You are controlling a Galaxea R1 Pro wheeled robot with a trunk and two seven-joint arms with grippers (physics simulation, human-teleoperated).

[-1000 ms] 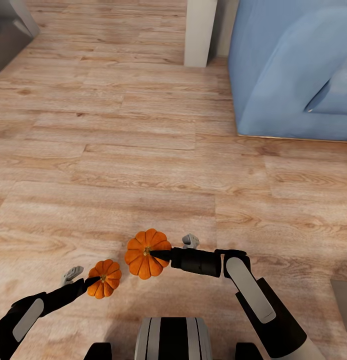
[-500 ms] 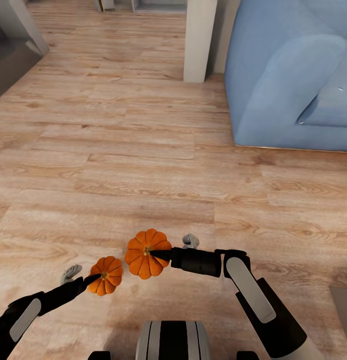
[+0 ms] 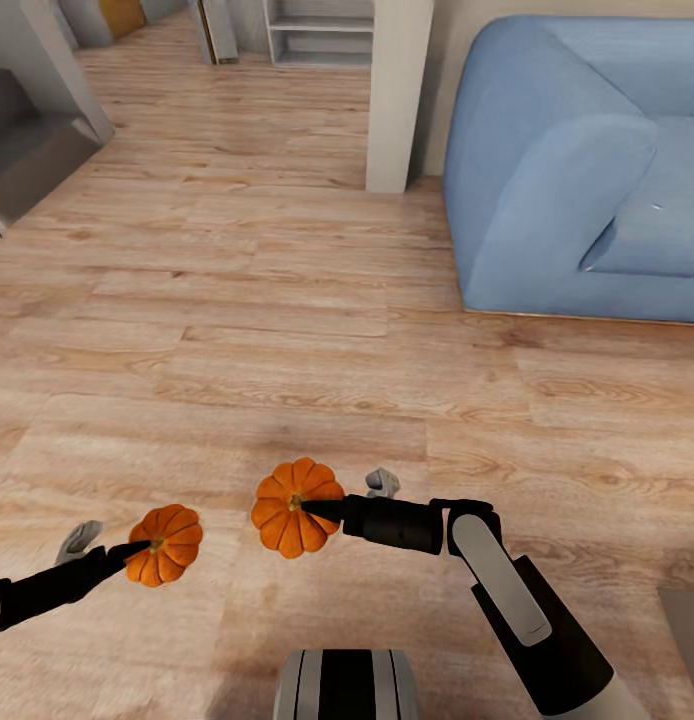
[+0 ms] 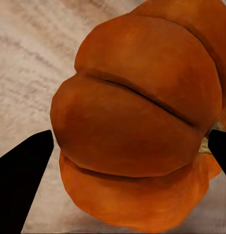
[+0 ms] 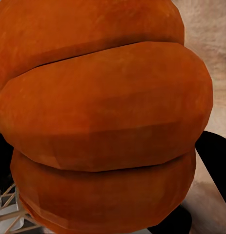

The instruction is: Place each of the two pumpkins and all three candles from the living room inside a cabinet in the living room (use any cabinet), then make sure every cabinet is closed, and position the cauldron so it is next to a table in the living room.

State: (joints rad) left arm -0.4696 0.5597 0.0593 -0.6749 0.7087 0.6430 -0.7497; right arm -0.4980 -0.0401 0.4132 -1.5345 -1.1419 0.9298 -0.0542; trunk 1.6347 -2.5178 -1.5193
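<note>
In the head view, two pumpkins were seen carried above a pale wood-plank floor [image 3: 287, 300]. The smaller-looking pumpkin [image 3: 164, 545] was held at the tip of the left gripper [image 3: 137, 549], low at the left, and the other pumpkin [image 3: 296, 507] was held at the tip of the right gripper [image 3: 312, 508], near the middle. Each was gripped from the side, with the dark fingers closed against the ribbed orange skin by the stem. A blue upholstered sofa [image 3: 577, 170], rounded and soft-looking, was seen at the right, a plain white pillar [image 3: 397, 90] beyond the floor, and grey shelving [image 3: 322, 30] further off. No cabinet, candle or cauldron could be found in this view, so the task was judged to be at an early stage: both pumpkins were picked up but not stowed, and the candles, the closing of the cabinets and the cauldron were all left to be done.

In the left wrist view, the left-hand pumpkin [image 4: 137, 126] was shown close, matte orange with deep grooves between swollen lobes, and a black finger [image 4: 20, 180] was set at each side of it, pressed narrowly onto it.

In the right wrist view, the right-hand pumpkin [image 5: 103, 117] was shown as stacked, faceted lobes, with a dark finger [image 5: 213, 151] at its flank, clamped upon it.
</note>
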